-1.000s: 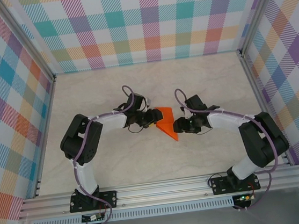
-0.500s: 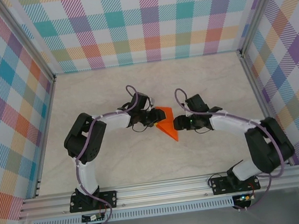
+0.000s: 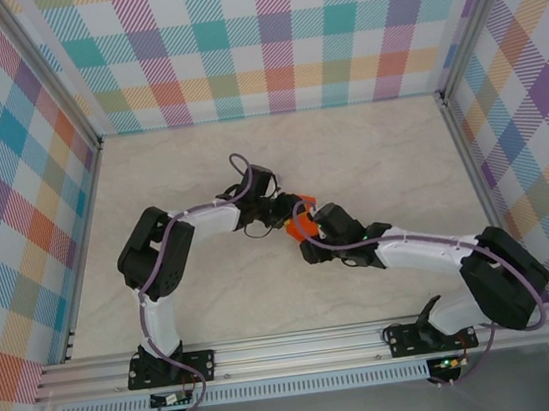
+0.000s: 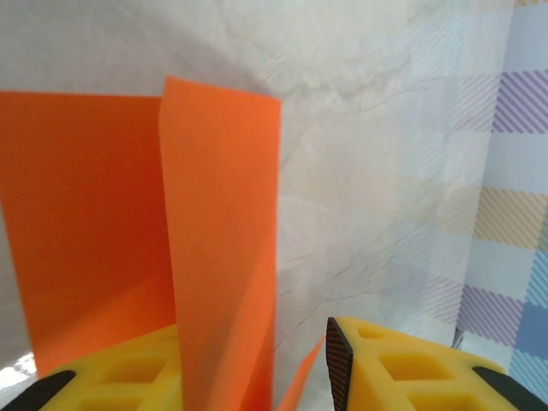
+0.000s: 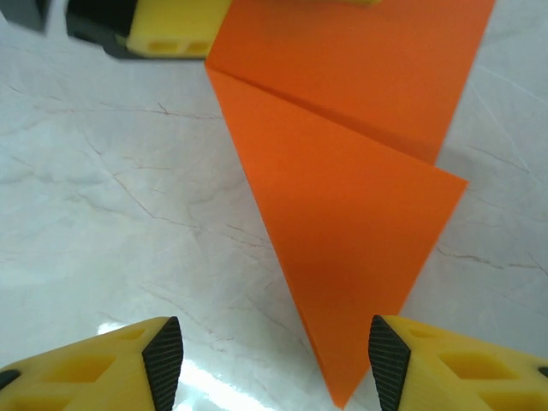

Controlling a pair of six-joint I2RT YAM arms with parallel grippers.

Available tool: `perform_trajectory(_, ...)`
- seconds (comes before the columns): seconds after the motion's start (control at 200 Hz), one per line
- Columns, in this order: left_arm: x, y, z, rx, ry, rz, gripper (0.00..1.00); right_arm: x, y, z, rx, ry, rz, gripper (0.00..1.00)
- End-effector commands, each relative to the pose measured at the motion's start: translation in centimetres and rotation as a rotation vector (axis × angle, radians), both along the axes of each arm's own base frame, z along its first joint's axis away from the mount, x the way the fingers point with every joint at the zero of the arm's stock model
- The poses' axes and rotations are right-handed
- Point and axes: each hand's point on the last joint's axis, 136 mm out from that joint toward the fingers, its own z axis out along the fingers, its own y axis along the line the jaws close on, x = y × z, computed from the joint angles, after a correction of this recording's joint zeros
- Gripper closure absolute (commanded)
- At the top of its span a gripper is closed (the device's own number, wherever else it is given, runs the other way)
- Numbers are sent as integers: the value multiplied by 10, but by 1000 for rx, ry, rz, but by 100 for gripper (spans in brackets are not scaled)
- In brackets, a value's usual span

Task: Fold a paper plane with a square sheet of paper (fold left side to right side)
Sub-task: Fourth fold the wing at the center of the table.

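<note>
The orange sheet of paper (image 3: 301,224) lies mid-table, creased into a triangle with its point towards the arms' bases. My left gripper (image 3: 282,212) reaches it from the left. In the left wrist view one flap (image 4: 221,257) stands up between the yellow fingers (image 4: 385,368), against the left one, with a gap to the right pad. That left gripper (image 4: 261,364) is partly closed. My right gripper (image 3: 309,247) hovers over the paper's point, hiding part of it. In the right wrist view the point (image 5: 351,282) lies flat between the wide-open right gripper (image 5: 274,360).
The marble-patterned tabletop (image 3: 200,164) has free room on every side of the paper. Checked walls (image 3: 275,37) and aluminium frame posts enclose it. A rail (image 3: 301,346) carries both arm bases at the near edge. A finger of the left gripper (image 5: 167,30) shows at the paper's far edge.
The right arm has swung left and now sits over the paper's point. The left gripper has narrowed its jaws around the raised flap and shifted slightly towards the back.
</note>
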Motion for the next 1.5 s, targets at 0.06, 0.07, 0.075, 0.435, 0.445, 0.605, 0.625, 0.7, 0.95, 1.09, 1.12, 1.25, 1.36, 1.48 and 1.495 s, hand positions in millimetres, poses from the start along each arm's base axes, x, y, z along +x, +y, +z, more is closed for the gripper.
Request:
perform_trajectory(0.06,5,-10,22,-28,-12,13,60,20,10,-1,-118,-145,14,41)
perform_trajectory(0.07,5,-10,22,-28,-11,13,60,21,10,-2,-124,-147,15,41)
perform_trajectory(0.075,5,-10,23,-28,-12,13,60,21,11,-2,-125,-148,16,41)
perform_trajectory(0.435,7,-9,24,-10,-11,14,60,27,6,-24,-223,-151,5,52)
perform_trajectory(0.445,7,-9,24,-9,-12,15,60,28,5,-25,-226,-151,1,52)
perform_trajectory(0.605,7,-4,26,10,-20,15,57,26,-1,-31,-257,-138,-5,63)
perform_trajectory(0.625,7,-4,27,12,-22,14,57,26,-1,-31,-257,-137,-7,64)
perform_trajectory(0.7,8,-1,28,17,-24,13,55,25,-2,-33,-263,-132,-4,68)
perform_trajectory(0.95,16,16,42,30,-40,26,48,19,-9,-41,-284,-110,-2,75)
perform_trajectory(1.09,23,29,56,20,-60,40,44,16,-11,-47,-288,-93,-7,78)
perform_trajectory(1.12,25,32,60,15,-64,45,43,16,-11,-48,-289,-89,-8,79)
perform_trajectory(1.25,30,45,74,9,-81,54,36,15,-12,-48,-290,-81,-10,80)
perform_trajectory(1.36,33,60,80,24,-91,74,33,13,-11,-49,-285,-68,-7,80)
perform_trajectory(1.48,29,76,81,31,-93,103,32,10,-11,-50,-275,-52,-10,81)
perform_trajectory(1.495,28,78,79,33,-91,105,32,10,-10,-50,-273,-50,-8,81)
